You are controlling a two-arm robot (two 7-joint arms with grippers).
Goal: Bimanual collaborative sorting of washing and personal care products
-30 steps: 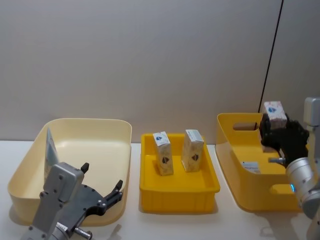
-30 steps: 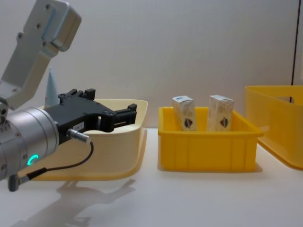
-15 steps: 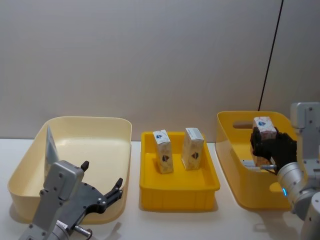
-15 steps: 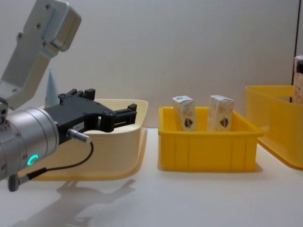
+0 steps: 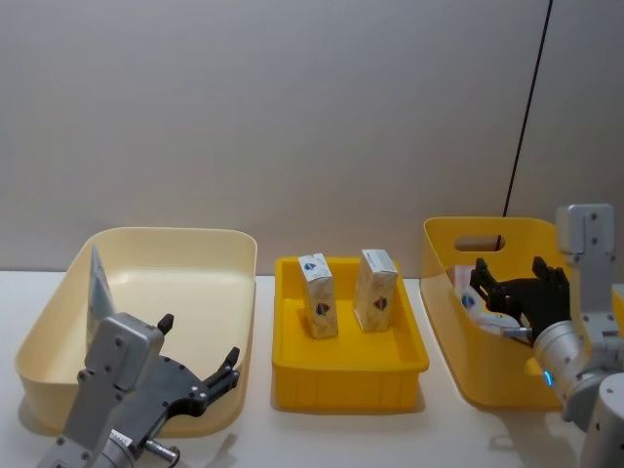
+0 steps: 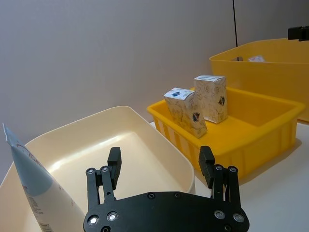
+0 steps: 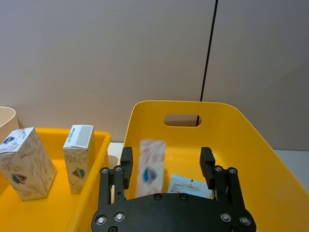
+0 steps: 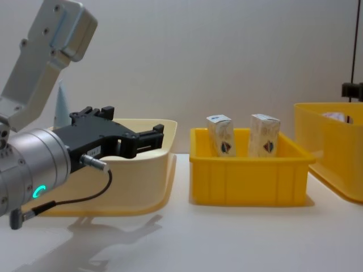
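The right gripper is gaping wide over the yellow bin, gripping nothing; a small carton is tumbling, print unreadable; the left gripper is idling open.

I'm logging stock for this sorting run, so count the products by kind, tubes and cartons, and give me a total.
Light-blue tube: 1, in the cream tub.
White cartons: 4, two in the middle tray, two in the right bin.
Total: 5.
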